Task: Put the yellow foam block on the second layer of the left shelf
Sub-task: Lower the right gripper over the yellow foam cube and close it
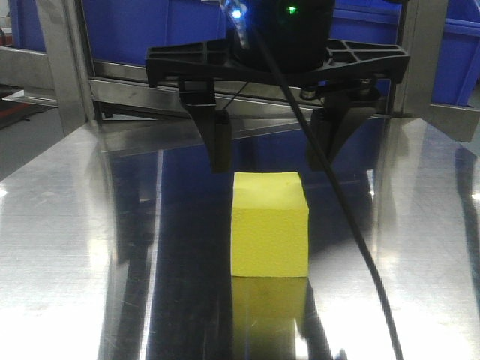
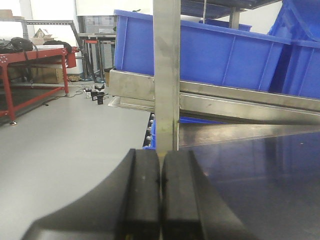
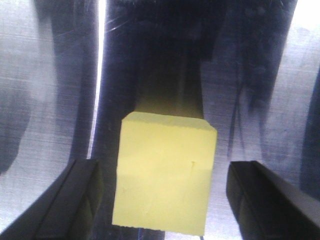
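Observation:
The yellow foam block (image 1: 270,225) stands upright on a shiny metal shelf surface (image 1: 82,247); I cannot tell which layer this is. My right gripper (image 1: 274,146) hangs open just behind the block in the front view, its black fingers (image 1: 220,142) spread wider than the block. In the right wrist view the yellow foam block (image 3: 162,175) sits between the two fingers of that gripper (image 3: 165,172), with a gap on each side and no contact. My left gripper (image 2: 160,160) is shut with nothing in it, pointing at a metal shelf post (image 2: 166,75).
Blue plastic bins (image 2: 220,55) sit on a metal rack behind the post. A black cable (image 1: 352,247) runs down past the block's right side. Steel frame uprights (image 1: 64,60) and a rail border the surface at the back. A red workbench (image 2: 35,60) stands far left.

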Available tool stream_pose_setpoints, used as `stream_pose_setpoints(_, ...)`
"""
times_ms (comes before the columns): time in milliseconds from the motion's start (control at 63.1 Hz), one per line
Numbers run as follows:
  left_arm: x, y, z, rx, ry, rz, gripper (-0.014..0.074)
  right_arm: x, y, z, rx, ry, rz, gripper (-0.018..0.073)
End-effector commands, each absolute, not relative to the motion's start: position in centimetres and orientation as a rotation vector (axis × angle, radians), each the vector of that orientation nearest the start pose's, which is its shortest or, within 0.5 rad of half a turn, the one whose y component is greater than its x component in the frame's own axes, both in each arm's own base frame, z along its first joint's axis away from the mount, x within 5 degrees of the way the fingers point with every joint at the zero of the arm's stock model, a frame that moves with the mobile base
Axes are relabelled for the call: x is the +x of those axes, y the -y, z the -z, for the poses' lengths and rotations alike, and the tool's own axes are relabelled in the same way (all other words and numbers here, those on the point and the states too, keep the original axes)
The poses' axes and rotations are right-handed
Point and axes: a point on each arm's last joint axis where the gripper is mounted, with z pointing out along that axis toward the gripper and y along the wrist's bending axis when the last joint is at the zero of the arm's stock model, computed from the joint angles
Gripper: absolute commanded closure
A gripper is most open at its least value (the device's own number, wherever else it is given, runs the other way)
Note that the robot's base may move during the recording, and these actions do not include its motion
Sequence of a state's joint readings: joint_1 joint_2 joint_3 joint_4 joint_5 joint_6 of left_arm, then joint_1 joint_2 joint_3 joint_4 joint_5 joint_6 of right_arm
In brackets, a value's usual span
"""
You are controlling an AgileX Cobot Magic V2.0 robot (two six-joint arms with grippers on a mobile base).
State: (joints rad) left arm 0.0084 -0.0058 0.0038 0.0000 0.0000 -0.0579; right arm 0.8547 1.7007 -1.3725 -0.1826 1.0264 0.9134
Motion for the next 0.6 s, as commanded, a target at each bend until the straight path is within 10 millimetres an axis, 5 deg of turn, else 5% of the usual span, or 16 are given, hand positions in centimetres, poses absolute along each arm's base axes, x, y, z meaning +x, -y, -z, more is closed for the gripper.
stream_pose_setpoints(0, 5.5, -0.1, -21.2, -0.054, -1.405, 0.047, 0.0472, 24.1, -25.2, -29.4, -0.008, -2.731, -0.243, -0.004)
stream_pose_setpoints(587, 5.5, -0.1, -21.2, -0.054, -1.405, 0.047, 0.0472, 24.7, -26.0, -27.0, -0.004, -2.776, -0.204, -0.004)
